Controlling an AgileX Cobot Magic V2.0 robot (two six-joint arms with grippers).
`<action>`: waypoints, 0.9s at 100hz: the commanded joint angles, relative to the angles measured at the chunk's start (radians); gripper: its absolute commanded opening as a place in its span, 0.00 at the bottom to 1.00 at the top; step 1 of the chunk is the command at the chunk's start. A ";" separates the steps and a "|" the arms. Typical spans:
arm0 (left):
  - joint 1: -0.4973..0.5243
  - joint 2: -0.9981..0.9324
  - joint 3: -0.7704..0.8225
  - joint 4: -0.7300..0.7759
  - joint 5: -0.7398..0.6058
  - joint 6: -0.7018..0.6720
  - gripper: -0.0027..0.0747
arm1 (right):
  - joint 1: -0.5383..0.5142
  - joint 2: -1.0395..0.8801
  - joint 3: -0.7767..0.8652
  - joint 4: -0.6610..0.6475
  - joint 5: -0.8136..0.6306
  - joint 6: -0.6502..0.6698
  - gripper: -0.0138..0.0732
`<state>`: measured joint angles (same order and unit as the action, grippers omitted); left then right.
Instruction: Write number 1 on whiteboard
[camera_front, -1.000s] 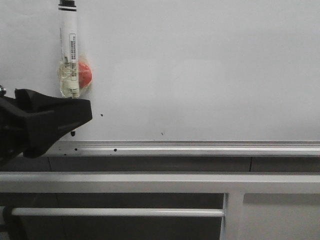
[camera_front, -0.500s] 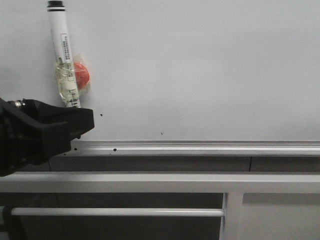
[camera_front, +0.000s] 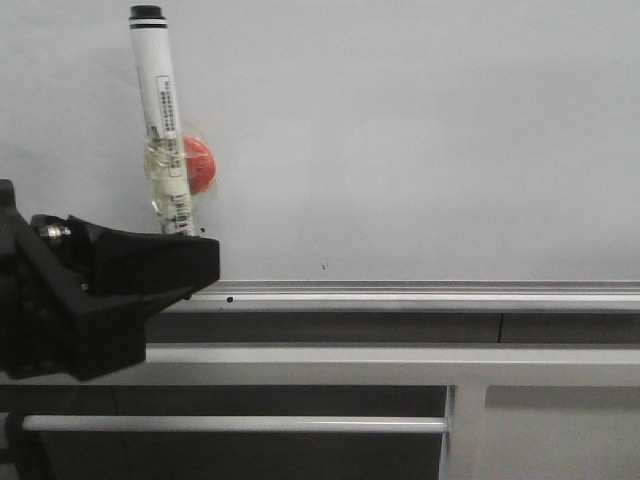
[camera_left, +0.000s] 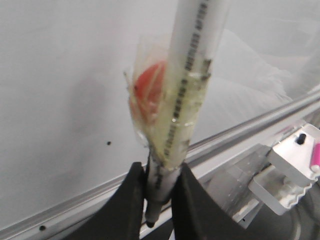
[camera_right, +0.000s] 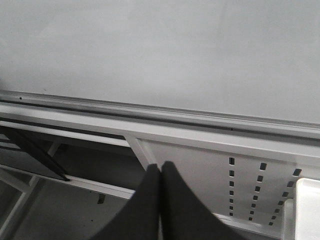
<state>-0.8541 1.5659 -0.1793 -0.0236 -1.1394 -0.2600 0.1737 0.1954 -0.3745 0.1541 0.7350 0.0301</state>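
**Left gripper clamps the marker in front of an unmarked board**

The front view shows the whiteboard (camera_front: 400, 130) filling the upper frame, its silver rail (camera_front: 420, 293) along the lower edge and a white metal frame (camera_front: 330, 364) below. The left gripper (camera_front: 185, 262) appears there only as a black block at lower left, with the marker (camera_front: 162, 120) rising from it, tilted slightly, its black end uppermost. A red lump (camera_front: 199, 164) is bound to the barrel with clear tape.

The left wrist view adds what the front view hides: the two black fingers (camera_left: 127, 205) are closed on the marker's lower end (camera_left: 159, 182), gripping it on both sides, with its dark tip poking out between them. Whether the tip touches the board cannot be told.

The right wrist view shows the right gripper (camera_right: 160, 200) with its fingers pressed together, holding nothing, below the rail (camera_right: 160, 116) and in front of the frame (camera_right: 210, 165).

No stroke for the number 1 shows on the board in any view; only tiny black specks (camera_front: 323, 267) mark it near the rail.
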 joint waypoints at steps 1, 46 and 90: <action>-0.006 -0.019 -0.009 0.049 -0.243 0.039 0.01 | 0.002 0.020 -0.029 -0.002 -0.063 -0.011 0.09; -0.006 -0.026 -0.013 0.152 -0.232 0.111 0.01 | 0.000 0.027 -0.013 -0.216 -0.412 -0.011 0.09; -0.006 -0.067 -0.326 0.461 0.398 0.128 0.01 | 0.038 0.055 -0.015 -0.025 -0.239 -0.013 0.09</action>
<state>-0.8541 1.5553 -0.4217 0.3678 -0.8391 -0.1299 0.1826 0.2205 -0.3638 0.1096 0.5129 0.0301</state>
